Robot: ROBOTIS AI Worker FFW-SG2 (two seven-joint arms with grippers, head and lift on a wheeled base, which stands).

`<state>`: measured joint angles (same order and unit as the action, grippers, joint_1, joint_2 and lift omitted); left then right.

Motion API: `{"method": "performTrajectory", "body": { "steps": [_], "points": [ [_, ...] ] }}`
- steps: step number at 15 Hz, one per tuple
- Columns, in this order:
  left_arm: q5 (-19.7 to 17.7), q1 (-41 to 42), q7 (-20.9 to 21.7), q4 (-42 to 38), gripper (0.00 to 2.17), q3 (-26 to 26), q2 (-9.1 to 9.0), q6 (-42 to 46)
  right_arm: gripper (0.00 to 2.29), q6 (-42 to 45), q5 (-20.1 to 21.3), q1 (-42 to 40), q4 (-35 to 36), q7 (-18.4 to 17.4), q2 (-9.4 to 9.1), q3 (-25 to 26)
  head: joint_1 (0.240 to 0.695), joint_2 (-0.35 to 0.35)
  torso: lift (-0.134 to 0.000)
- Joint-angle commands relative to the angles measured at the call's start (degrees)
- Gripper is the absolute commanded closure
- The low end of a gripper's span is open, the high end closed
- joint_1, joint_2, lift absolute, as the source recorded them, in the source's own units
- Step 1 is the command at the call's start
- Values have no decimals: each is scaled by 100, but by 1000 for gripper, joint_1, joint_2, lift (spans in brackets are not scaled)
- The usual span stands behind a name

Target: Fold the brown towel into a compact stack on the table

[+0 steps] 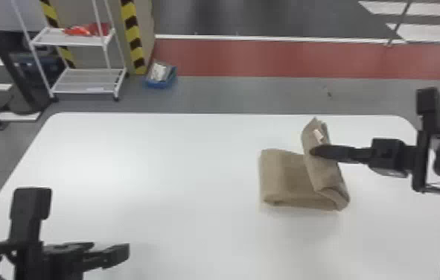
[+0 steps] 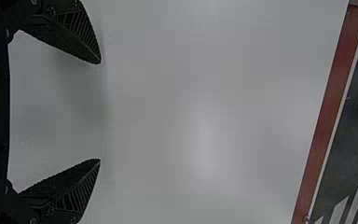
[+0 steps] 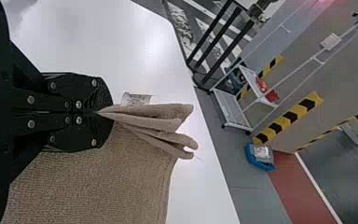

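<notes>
Since the brown towel (image 1: 289,178) on the surface (image 1: 155,167) looks light and floppy, I favour its layered edge (image 3: 151,111), where my right gripper (image 3: 103,112) has its jaws clamped, my left gripper (image 2: 99,111) gaping empty.

Nubbly, matt brown terry cloth towel (image 1: 286,178) on a smooth, faintly glossy white table (image 1: 155,167).
</notes>
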<state>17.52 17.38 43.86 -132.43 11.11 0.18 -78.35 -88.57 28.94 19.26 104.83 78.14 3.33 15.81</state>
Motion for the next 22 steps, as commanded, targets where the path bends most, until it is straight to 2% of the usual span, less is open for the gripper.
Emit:
{"method": "performTrajectory", "body": {
  "steps": [1,4,6,8,11,16,17,19,20,22],
  "points": [
    [-12,-24,0,51,144,-4,-32,34,1666,125,95,-151,-94,17,-96,-272,695,16,-124],
    [-12,-33,-9,69,144,-30,-32,69,1669,652,59,-467,-94,-624,-289,-500,695,41,-124],
    [-12,-24,0,42,144,-21,-32,52,1676,775,-178,-494,-112,-791,-338,-316,695,54,-124],
    [-12,-7,0,42,144,14,-32,52,1683,687,-538,-423,-59,-941,-338,71,695,56,-124],
    [-12,-16,0,51,144,-4,-32,69,1686,705,-749,-423,-24,-1239,-338,273,695,39,-124],
    [-12,-7,-9,60,144,-21,-32,69,1683,1109,-881,-450,-244,-1758,-338,194,695,11,-124],
    [-12,2,0,51,144,-12,-32,69,1578,1179,-907,-450,-296,-1784,-338,177,695,8,-124],
    [-12,11,0,51,144,14,-32,69,73,1232,-1092,-520,-305,-1784,-338,168,695,9,-124],
    [-12,11,0,51,144,23,-32,69,-1,1302,-1259,-573,-296,-1784,-338,194,695,13,-124],
    [-12,11,0,51,144,14,-32,69,26,1461,-1611,-687,-200,-1784,-338,282,695,24,-124]
  ]
}}
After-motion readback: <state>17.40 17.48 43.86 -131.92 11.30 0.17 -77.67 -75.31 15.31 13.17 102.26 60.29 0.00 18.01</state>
